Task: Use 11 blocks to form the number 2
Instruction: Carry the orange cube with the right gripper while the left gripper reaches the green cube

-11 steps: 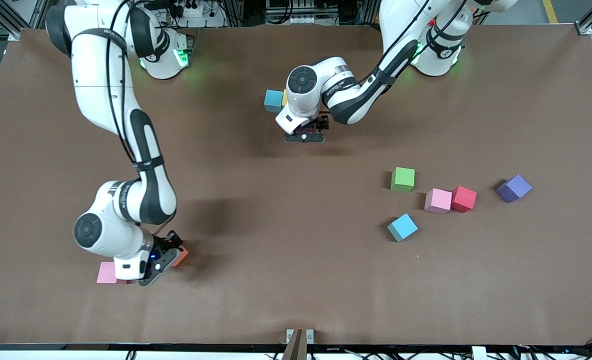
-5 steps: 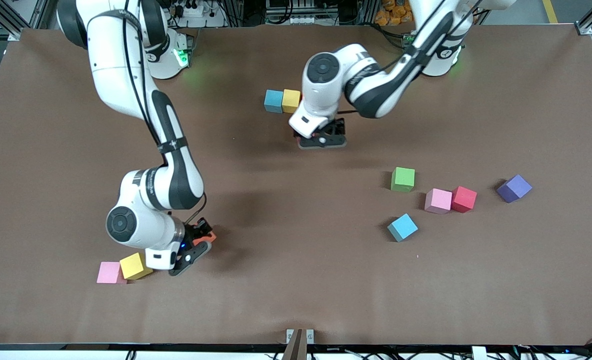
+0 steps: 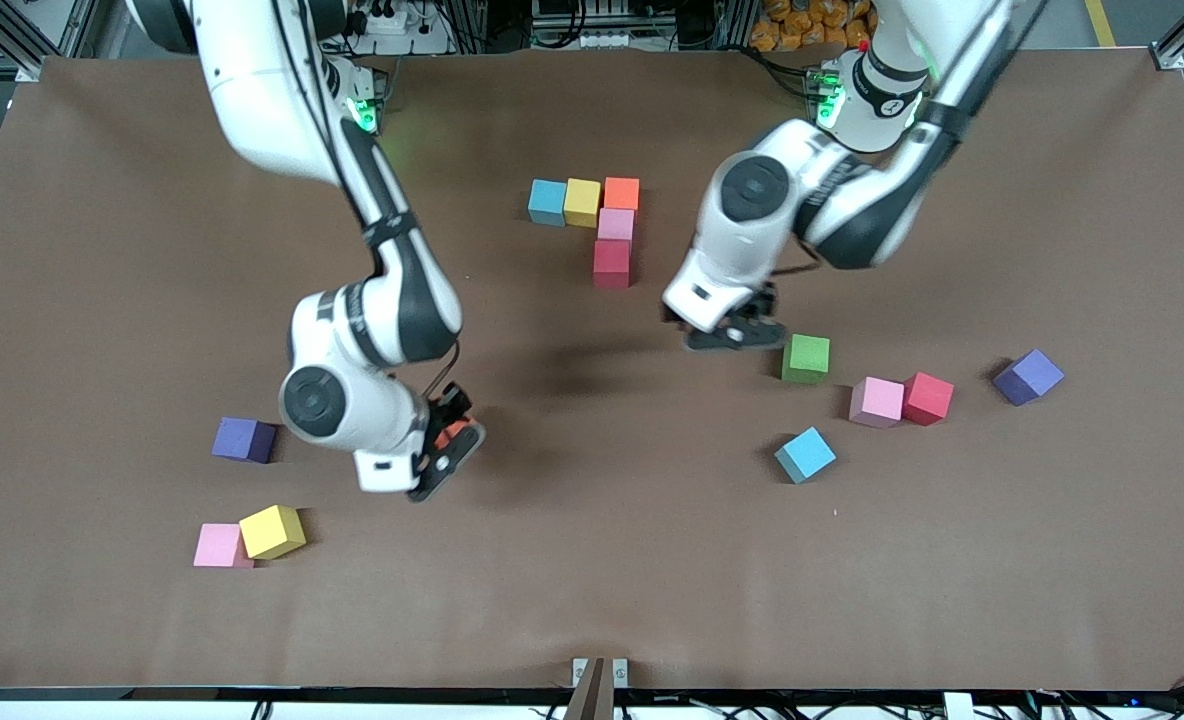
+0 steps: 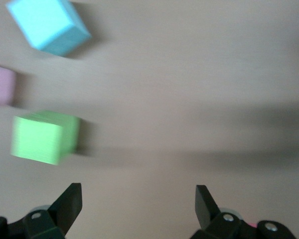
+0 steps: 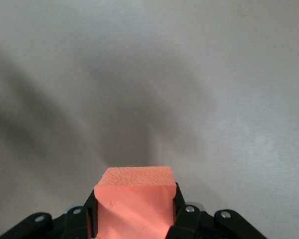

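A row of blue [image 3: 548,202], yellow [image 3: 582,202] and orange [image 3: 621,193] blocks lies near the robots' bases. A pink block [image 3: 615,224] and a red block [image 3: 611,264] run from the orange one toward the front camera. My right gripper [image 3: 447,452] [image 5: 135,200] is shut on an orange block [image 3: 461,436] [image 5: 133,206] above bare table. My left gripper [image 3: 738,336] [image 4: 138,199] hangs open and empty over the table, close beside a green block [image 3: 805,358] [image 4: 44,137].
Loose at the left arm's end lie a pink block [image 3: 876,402] [image 4: 1,84], a red block [image 3: 927,398], a purple block [image 3: 1028,377] and a blue block [image 3: 805,454] [image 4: 47,25]. At the right arm's end are purple [image 3: 244,439], yellow [image 3: 272,531] and pink [image 3: 216,545] blocks.
My right gripper has carried the orange block up and toward the table's middle, uncovering yellow and purple blocks. My left gripper has swung from the laid blocks over to the green block.
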### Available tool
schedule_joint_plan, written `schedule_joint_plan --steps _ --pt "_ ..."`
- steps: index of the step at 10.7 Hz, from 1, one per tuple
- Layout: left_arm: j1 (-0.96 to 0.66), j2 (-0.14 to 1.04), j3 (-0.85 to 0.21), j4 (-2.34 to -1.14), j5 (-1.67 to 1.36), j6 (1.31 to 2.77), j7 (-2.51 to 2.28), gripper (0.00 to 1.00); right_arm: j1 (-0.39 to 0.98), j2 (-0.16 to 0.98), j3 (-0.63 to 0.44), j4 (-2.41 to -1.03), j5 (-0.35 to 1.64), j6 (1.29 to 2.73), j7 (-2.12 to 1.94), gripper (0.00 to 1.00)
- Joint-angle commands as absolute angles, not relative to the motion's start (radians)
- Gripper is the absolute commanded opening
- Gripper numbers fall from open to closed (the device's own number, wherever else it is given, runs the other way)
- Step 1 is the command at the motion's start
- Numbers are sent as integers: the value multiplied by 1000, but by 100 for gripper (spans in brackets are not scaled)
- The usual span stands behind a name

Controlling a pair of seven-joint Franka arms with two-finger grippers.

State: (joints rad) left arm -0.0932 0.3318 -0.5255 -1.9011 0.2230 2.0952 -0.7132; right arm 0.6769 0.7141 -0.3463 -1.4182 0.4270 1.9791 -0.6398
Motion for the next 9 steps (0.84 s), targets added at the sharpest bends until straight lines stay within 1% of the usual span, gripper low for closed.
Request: schedule_joint_plan --steps 1,3,6,7,9 --pt "23 275 -538 -1972 232 2030 -503 100 794 548 -339 -1659 350 2089 -640 21" --pt "87 261 -538 -2029 233 2042 -398 100 880 497 -339 -1794 325 2228 -669 22" --pt "124 273 -537 -2126 239 2189 -397 100 991 447 -337 -1958 325 2428 -759 22" --pt "126 279 -537 -2150 238 2228 -399 100 1038 433 -337 -2004 325 2477 -764 22" --pt "155 293 -535 -2195 235 2314 -399 100 1112 419 -339 -2046 325 2506 -764 22"
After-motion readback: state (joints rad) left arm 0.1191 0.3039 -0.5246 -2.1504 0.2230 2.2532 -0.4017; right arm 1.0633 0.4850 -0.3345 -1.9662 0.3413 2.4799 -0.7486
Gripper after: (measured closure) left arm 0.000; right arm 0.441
